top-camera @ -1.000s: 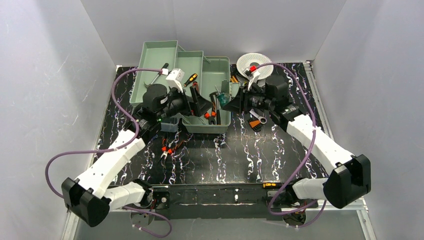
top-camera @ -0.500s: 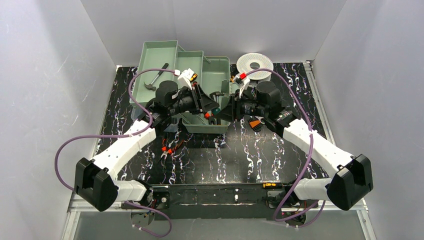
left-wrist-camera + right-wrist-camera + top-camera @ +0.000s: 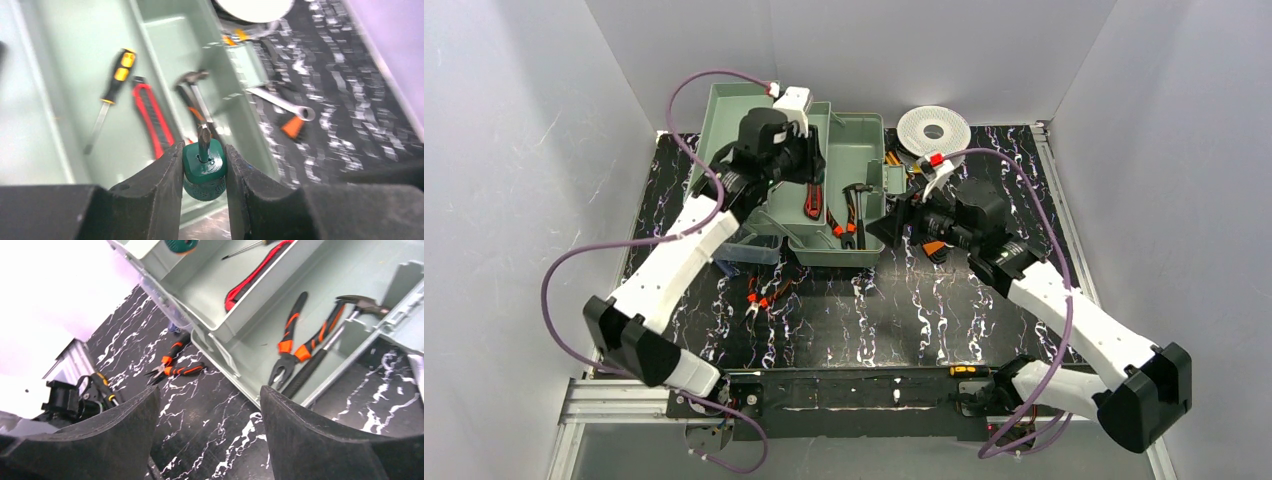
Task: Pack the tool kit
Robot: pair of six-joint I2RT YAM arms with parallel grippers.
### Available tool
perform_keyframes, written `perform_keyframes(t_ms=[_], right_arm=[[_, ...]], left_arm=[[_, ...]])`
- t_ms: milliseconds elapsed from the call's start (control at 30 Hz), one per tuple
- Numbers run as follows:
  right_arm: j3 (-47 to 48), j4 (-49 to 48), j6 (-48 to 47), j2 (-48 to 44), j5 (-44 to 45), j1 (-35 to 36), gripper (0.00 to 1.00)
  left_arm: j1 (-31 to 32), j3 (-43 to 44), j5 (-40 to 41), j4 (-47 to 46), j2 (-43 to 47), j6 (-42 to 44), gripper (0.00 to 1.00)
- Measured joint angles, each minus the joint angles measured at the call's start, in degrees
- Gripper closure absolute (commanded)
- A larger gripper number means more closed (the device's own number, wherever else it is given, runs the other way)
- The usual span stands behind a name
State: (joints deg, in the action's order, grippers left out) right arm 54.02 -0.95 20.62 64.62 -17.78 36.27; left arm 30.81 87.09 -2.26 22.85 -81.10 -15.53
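left hand [image 3: 202, 150] clamps green screwdriver [image 3: 202, 172] | right hand [image 3: 207, 410] wide, empty | risk: round handle may slip, missing tray [image 3: 65, 125]

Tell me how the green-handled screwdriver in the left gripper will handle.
Probably stiff: the green screwdriver is a stubby handle with a short metal bit. Its round handle may twist in the left gripper and likely roll if dropped.
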Motion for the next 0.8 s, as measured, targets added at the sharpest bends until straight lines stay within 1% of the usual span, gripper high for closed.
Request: perform_keyframes(t_ms=[33,67,200,333,467,500,567,600,667,700,800], right_arm=[[-0.57,-0.04,-0.24,-1.25,1.7,0.0,0.2],[-0.96,-0.07,-0.46,-2.16,2.86,0.0,0.2],[-2.75,0.9,-1.38,-5.77,9.38,-0.04,0.21],[-3.8,4.26,-1.46,-8.11,17.86,-0.2,0.22],[-4.42,8.55,-1.4,-9.05,26.03,-0.72,0.22],[-5.01,9.29,-1.33,-9.31,27.93,-0.94,0.22],[-6.34,10.45,-1.25,-10.16,30.16,-1.14,0.22],[-7.43,11.04,-1.14,-10.82,31.12,-1.25,0.22],[-9.42,12.0,-0.94,-12.11,32.76,-1.36,0.2],[-10.4,12.41,-0.76,-12.74,33.79,-1.42,0.2],[-12.39,13.33,0.04,-13.9,36.3,-1.81,0.2]], left_arm=[[-0.07,1.55,1.75,1.07,-1.03,1.62,1.0],[-0.33,4.44,5.29,2.99,-3.61,4.7,1.0],[-1.44,7.78,11.78,8.81,-10.64,10.34,1.0],[-2.45,8.28,14.88,13.57,-17.16,13.9,1.0],[-3.08,7.56,16.15,15.69,-19.12,15.61,1.0],[-3.19,7.41,16.31,15.89,-19.1,15.8,0.97],[-3.23,7.34,16.46,15.96,-19.1,16.13,0.79],[-3.23,7.28,16.48,16.11,-19.1,16.26,0.73],[-3.23,7.28,16.46,16.52,-19.12,16.48,0.54],[-3.21,7.28,16.33,16.79,-19.12,16.46,0.47],[-2.93,7.48,14.51,17.33,-19.15,16.06,0.22]])
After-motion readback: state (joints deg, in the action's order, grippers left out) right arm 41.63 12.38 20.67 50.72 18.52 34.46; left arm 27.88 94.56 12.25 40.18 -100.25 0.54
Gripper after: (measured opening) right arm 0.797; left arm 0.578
